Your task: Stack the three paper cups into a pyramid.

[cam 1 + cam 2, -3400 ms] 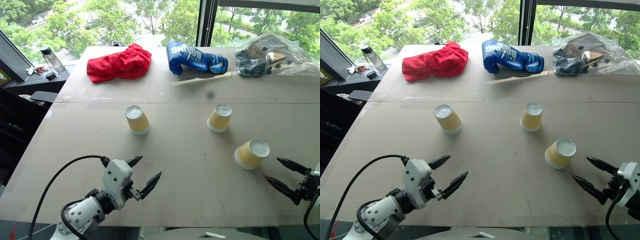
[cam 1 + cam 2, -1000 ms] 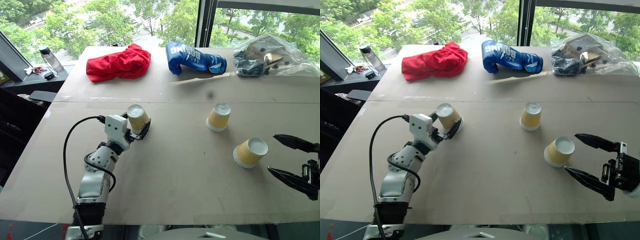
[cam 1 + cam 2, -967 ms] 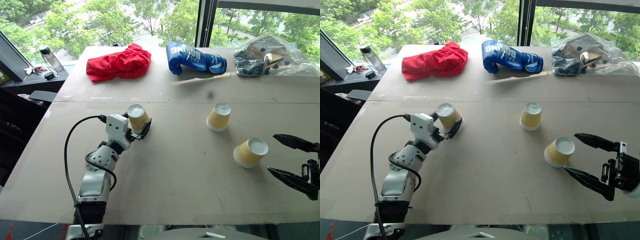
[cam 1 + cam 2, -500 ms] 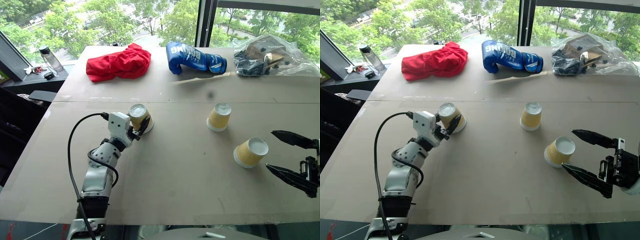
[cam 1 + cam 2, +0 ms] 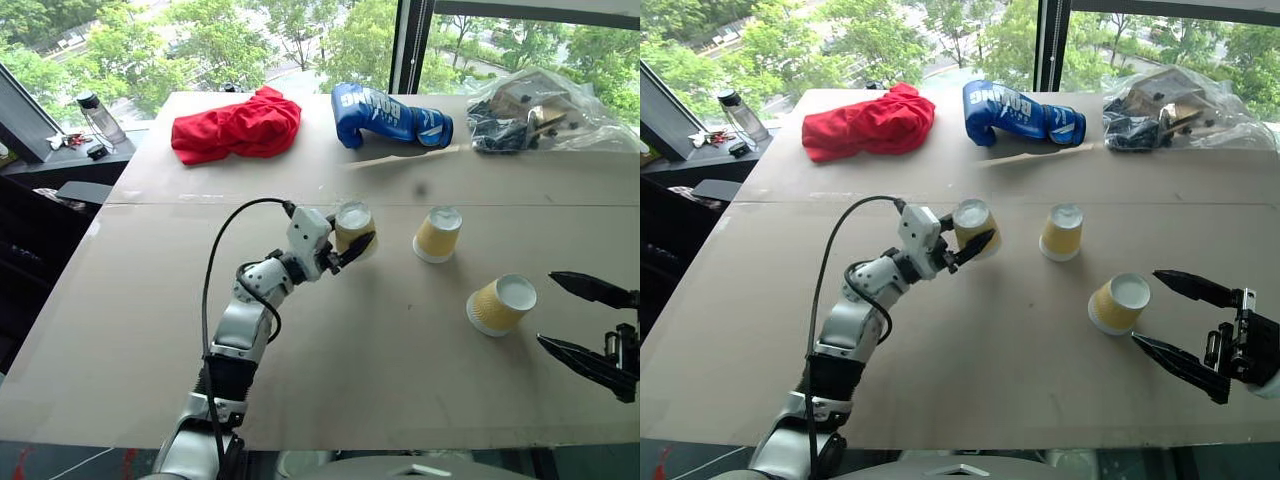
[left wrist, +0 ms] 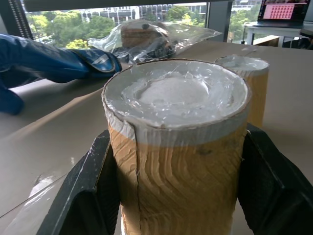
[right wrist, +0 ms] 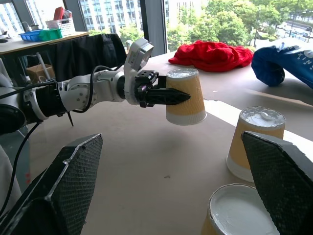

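Carrying: left pincer [image 5: 352,243] clamped on cup [image 5: 353,224]
Right pincer [image 5: 590,327]: apart
Next: set beside middle cup [image 5: 439,235]

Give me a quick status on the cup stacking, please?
Left gripper shut on one cup, lifted off the table. Right gripper open beside the nearest cup. Third cup standing alone; nothing between them.

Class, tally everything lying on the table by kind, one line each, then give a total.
Paper cups: 2
Red cloth: 1
Blue boxing glove: 1
Clear plastic bag of items: 1
Total: 5
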Available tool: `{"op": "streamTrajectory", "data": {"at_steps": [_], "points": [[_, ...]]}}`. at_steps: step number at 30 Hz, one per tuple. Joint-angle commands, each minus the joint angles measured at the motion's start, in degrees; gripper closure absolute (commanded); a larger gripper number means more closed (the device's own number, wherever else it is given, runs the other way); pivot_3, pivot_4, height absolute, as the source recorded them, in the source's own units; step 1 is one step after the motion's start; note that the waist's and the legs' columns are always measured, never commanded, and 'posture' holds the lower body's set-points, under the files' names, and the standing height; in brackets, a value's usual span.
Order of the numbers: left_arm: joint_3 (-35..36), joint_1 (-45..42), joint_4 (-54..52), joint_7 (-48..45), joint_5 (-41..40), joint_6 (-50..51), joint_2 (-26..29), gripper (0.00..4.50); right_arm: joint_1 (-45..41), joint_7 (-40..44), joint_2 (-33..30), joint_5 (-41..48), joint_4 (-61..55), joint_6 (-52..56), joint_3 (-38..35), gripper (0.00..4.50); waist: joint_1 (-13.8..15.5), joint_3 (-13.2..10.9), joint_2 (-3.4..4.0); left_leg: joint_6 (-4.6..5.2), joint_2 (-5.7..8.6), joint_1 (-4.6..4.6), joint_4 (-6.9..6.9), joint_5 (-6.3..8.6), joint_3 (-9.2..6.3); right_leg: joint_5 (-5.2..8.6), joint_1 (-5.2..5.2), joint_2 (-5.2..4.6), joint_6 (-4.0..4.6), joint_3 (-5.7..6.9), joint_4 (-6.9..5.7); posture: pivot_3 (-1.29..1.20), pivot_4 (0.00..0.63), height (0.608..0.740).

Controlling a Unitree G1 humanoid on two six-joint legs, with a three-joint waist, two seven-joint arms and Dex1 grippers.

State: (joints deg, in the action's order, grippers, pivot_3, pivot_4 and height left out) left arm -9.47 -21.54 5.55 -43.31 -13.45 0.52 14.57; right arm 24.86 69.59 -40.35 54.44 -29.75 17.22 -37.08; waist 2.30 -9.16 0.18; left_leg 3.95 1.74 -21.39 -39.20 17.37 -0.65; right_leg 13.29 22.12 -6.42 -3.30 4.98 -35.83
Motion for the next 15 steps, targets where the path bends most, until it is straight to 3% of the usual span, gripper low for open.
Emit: {"op": "streamTrajectory", "data": {"at_steps": [1,10,15], "points": [[-1.52,-1.09,0.43,-2.9,0.45,-0.77,0.19,1.61,0.33,-0.36,0.01,0.58,-1.33,-0.89,-2.59,0.0,-0.05,0.0,0.0,0.0,-0.01,0.0,0.0,0.0,0.0,0.0,0.01,0.07,0.0,0.0,0.0,0.0,0.15,0.737],[-1.05,-1.38,3.02,-5.39,1.12,-2.33,1.94,1.61,1.23,-1.95,0.21,1.12,-2.76,-0.52,-3.57,0.0,0.08,0.0,0.0,0.18,-0.04,-0.01,-0.01,0.11,-0.04,0.0,0.02,-0.03,0.01,-0.01,0.01,0.0,0.15,0.737],[-1.59,-0.68,2.52,-7.69,0.69,-2.95,1.95,0.04,0.64,-2.44,0.14,0.89,-2.74,-0.47,-2.88,0.0,0.08,0.0,0.0,0.04,-0.04,-0.02,-0.02,0.02,-0.04,0.0,0.02,-0.04,0.0,0.01,0.01,0.0,0.15,0.737]]}}
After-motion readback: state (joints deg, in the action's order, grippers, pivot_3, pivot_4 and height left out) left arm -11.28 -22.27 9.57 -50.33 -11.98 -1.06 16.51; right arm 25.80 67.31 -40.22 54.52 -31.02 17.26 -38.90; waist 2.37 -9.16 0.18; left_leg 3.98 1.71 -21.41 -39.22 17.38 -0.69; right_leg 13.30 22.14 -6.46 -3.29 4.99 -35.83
